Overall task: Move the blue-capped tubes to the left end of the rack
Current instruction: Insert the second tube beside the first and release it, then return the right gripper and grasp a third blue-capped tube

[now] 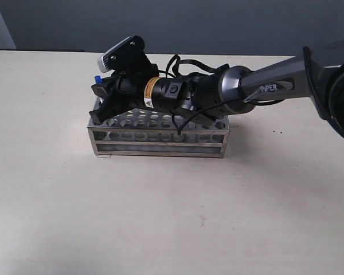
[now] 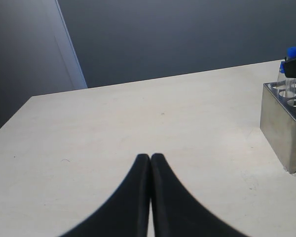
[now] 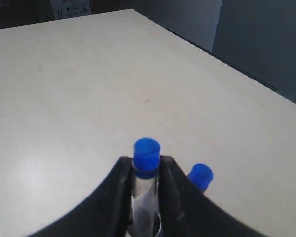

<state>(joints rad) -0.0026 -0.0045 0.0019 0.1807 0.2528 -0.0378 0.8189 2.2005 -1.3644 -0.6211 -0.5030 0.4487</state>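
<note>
The steel rack (image 1: 160, 142) stands mid-table. My right gripper (image 1: 101, 91) reaches across to the rack's left end. In the right wrist view the right gripper (image 3: 147, 162) is shut on a blue-capped tube (image 3: 147, 151), gripping the clear glass just under the cap. A second blue-capped tube (image 3: 201, 176) stands close beside one finger. One blue cap (image 1: 97, 77) shows above the fingers in the exterior view. My left gripper (image 2: 150, 158) is shut and holds nothing, out over bare table away from the rack (image 2: 280, 123). Two blue caps (image 2: 291, 52) show at that rack's corner.
The right arm and its cables (image 1: 218, 91) lie over the back rows of the rack and hide them. The table edge (image 2: 138, 81) runs along a dark wall. Bare tabletop (image 1: 160, 217) lies in front of the rack.
</note>
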